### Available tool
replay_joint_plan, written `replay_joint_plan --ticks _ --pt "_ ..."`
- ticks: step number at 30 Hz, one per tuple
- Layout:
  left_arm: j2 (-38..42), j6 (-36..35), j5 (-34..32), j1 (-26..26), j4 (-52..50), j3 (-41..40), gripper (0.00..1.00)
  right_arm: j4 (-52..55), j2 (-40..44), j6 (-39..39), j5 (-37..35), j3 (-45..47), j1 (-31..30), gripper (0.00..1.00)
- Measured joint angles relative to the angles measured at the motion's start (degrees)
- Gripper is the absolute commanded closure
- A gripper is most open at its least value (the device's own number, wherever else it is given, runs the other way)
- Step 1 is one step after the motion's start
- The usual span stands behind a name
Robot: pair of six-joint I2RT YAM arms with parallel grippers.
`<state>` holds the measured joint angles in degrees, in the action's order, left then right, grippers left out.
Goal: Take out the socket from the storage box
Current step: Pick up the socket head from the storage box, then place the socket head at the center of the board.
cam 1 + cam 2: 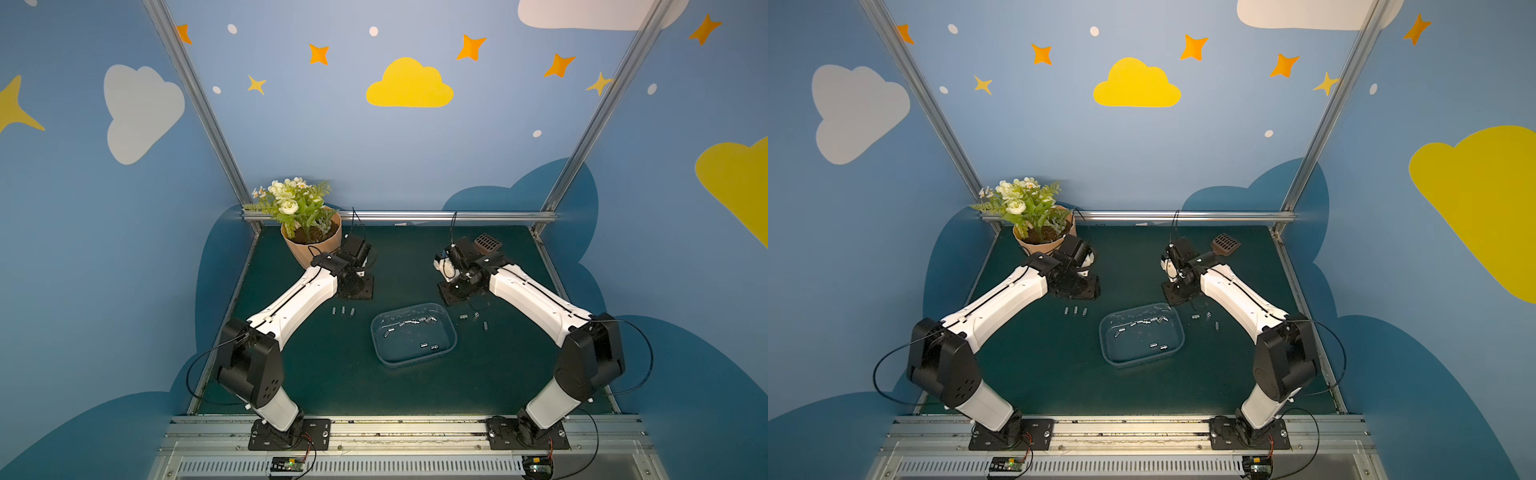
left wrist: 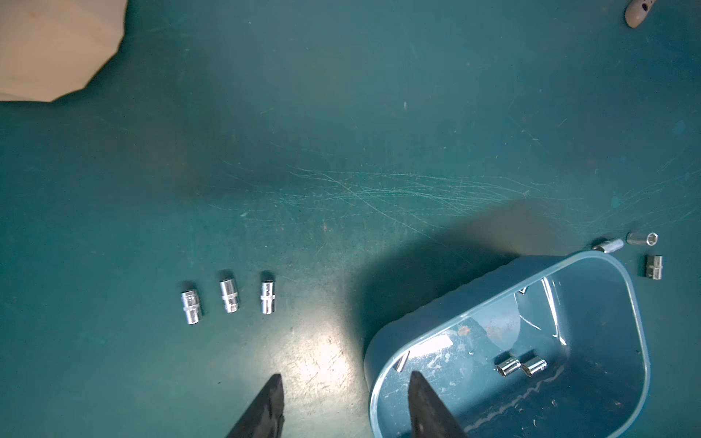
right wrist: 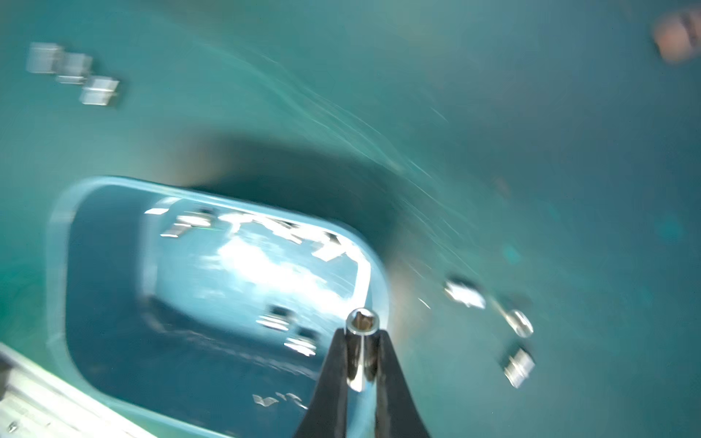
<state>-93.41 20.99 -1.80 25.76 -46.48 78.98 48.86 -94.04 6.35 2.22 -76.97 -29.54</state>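
In a top view, your right claw (image 1: pixel 445 266) hung high beyond the storage box (image 1: pixel 399 363), too small there to tell what it gripped. Three loose sockets (image 1: pixel 473 319) lay on the mat (image 1: pixel 316 374) just right of the box. From the left wrist, your left claw (image 2: pixel 347 375) stood open and empty beside the box. From the right wrist, blurred, the right claw was clamped on a socket (image 3: pixel 362 322). Its long axis ran along the fingers, over the box rim on the loose sockets' side. That arm looked nearer the set-down spot.

Shiny hex socket (image 3: pixel 362 322) pinched in right end effector (image 3: pixel 361 333); shallow translucent blue-grey storage box (image 1: pixel 372 337), other sockets (image 1: pixel 424 344) inside.
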Motion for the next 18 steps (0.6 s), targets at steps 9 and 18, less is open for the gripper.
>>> replay_joint_plan --ticks 9,18 --pt "-1.09 -0.20 2.10 0.04 -0.04 0.09 0.46 -0.52 -0.07 4.50 0.94 12.90 8.90 0.95" --pt "-1.01 -0.02 2.23 1.42 0.00 -0.48 0.46 -2.86 -5.66 6.86 1.70 14.43 11.76 0.93"
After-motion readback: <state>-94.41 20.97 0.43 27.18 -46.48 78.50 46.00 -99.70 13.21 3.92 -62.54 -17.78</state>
